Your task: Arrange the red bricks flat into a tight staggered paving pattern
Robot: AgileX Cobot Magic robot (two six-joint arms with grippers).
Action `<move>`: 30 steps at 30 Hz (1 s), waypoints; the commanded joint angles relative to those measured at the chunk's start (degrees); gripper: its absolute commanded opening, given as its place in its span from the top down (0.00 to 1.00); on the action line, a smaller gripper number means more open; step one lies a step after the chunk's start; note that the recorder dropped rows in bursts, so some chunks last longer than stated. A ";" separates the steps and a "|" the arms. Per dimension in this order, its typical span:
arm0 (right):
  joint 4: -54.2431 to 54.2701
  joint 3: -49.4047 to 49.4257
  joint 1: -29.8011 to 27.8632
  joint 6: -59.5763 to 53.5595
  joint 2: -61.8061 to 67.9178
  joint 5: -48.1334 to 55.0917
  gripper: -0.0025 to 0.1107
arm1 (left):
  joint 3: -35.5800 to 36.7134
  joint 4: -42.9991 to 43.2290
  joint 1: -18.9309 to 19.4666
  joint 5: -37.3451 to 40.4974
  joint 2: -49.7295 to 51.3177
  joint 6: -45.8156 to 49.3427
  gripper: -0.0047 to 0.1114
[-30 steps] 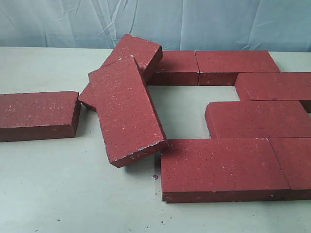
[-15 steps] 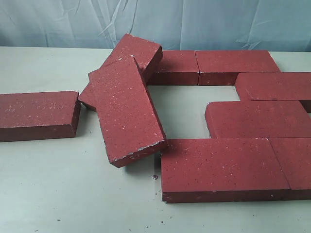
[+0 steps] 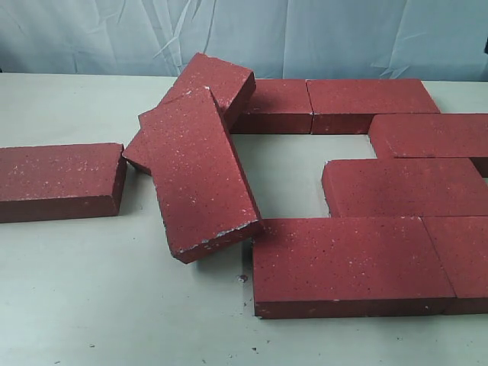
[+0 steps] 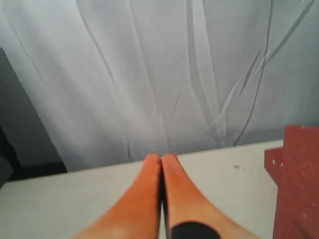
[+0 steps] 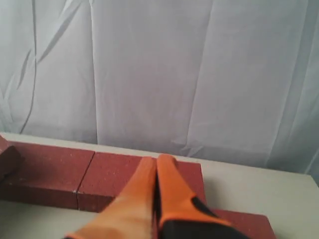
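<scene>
The red bricks (image 3: 374, 97) rest on the pale table (image 3: 114, 313) before a creased curtain (image 3: 320, 38); only a dark sliver of each gripper shows at the side edges of the exterior view. Taking that view as a clock face centred on the bare gap among the bricks, the back pair (image 3: 278, 99) lies flat, end to end, from twelve to one o'clock. A single brick (image 3: 431, 133) lies at two, a middle brick (image 3: 404, 187) at three, and the front pair (image 3: 351, 263), touching end to end, runs from five to four. At nine o'clock the tilted brick (image 3: 198, 171) lies slantwise, its far end propped on the leaning brick (image 3: 217, 80) at eleven and its chipped near corner down just beside the front pair. Farther out at nine o'clock the lone brick (image 3: 57, 179) lies flat, near the pile but apart from it. The left gripper (image 4: 161, 160) has its orange fingers pressed together on nothing, over bare table. With the way those fingers point as twelve, a brick edge (image 4: 296, 184) sits at about two o'clock, apart from the tips. The right gripper (image 5: 155, 162) is likewise closed and empty. The back pair (image 5: 50, 172) lies at its twelve o'clock, and the tips overlap one of those bricks in the wrist view. Whether they touch it cannot be told.
</scene>
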 commanded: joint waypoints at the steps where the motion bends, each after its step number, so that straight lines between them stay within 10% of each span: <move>1: -0.41 -2.38 -0.16 -0.17 5.00 4.36 0.99 | -3.61 0.82 0.18 11.45 3.88 0.03 0.96; 21: 7.52 -12.51 1.48 -8.94 22.69 18.16 0.99 | -9.98 1.59 -0.04 33.73 16.20 0.55 0.96; 30: 14.27 -18.66 12.15 -18.47 30.72 21.50 0.99 | -12.44 -23.72 -0.27 44.61 22.67 32.18 0.96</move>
